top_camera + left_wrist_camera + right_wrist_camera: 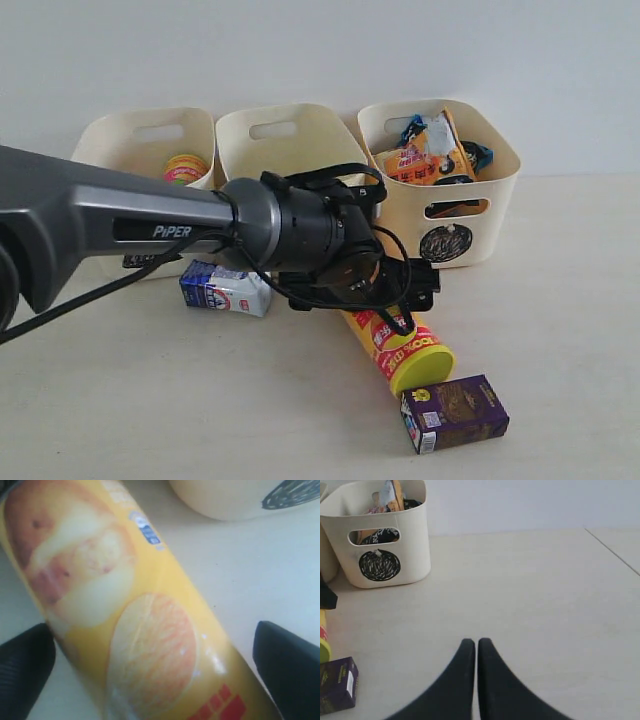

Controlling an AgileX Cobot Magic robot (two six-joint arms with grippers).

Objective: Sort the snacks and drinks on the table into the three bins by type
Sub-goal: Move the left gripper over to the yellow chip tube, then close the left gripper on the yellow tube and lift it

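Observation:
The yellow-red chip tube point(400, 345) lies on the table point(150, 400) in front of the bins. My left gripper point(362, 288) is open and straddles its upper end. In the left wrist view the tube point(150, 630) fills the space between the two black fingers point(25, 665); the other finger stands clear of it. The blue-white carton point(225, 288) lies left of the tube, the purple carton point(455, 412) at its lid end. The pink tube point(185, 168) stands in the left bin point(120, 135). Both bags point(430, 150) sit in the circle bin point(400, 215). My right gripper point(476, 642) is shut and empty over bare table.
The middle bin point(290, 140) is behind my left arm, which hides its mark. The right wrist view shows the circle bin point(415, 540), the purple carton point(337, 685) and a table seam point(612, 552) far off.

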